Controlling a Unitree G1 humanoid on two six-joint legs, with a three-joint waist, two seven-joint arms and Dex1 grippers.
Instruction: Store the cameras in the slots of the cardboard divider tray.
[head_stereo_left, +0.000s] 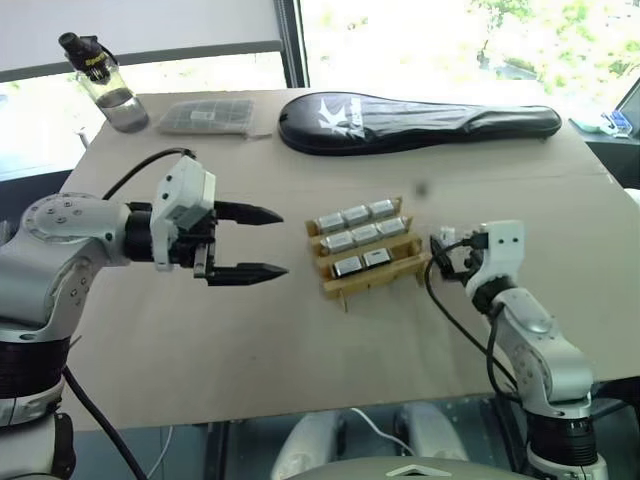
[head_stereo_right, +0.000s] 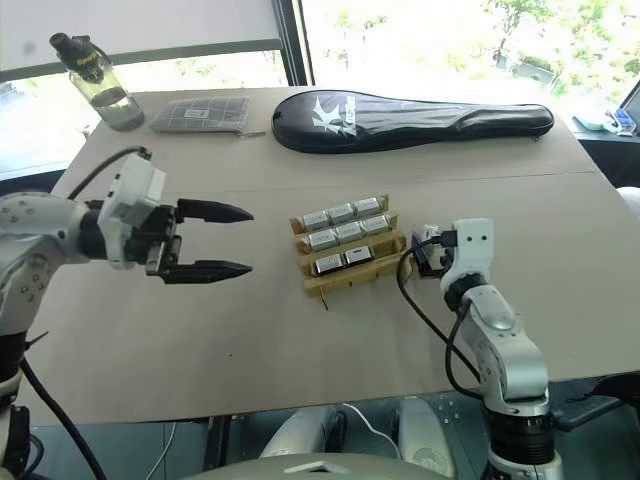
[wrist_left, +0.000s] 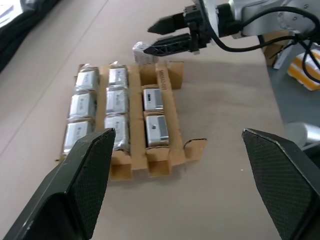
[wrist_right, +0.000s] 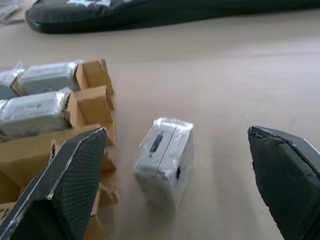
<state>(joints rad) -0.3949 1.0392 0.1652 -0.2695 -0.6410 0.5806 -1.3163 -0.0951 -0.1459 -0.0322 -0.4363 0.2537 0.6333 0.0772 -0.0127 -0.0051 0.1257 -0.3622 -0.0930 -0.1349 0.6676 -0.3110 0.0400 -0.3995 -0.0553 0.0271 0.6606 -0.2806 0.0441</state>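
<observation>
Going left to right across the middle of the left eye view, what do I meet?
Left gripper, open → cardboard divider tray with eight cameras in its slots → right gripper, open, by the tray's right side.

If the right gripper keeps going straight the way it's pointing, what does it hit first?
Most likely the loose camera on the table, lying just ahead between the open fingers of the right gripper. The cardboard divider tray sits to one side of that line. Depth is hard to judge.
</observation>
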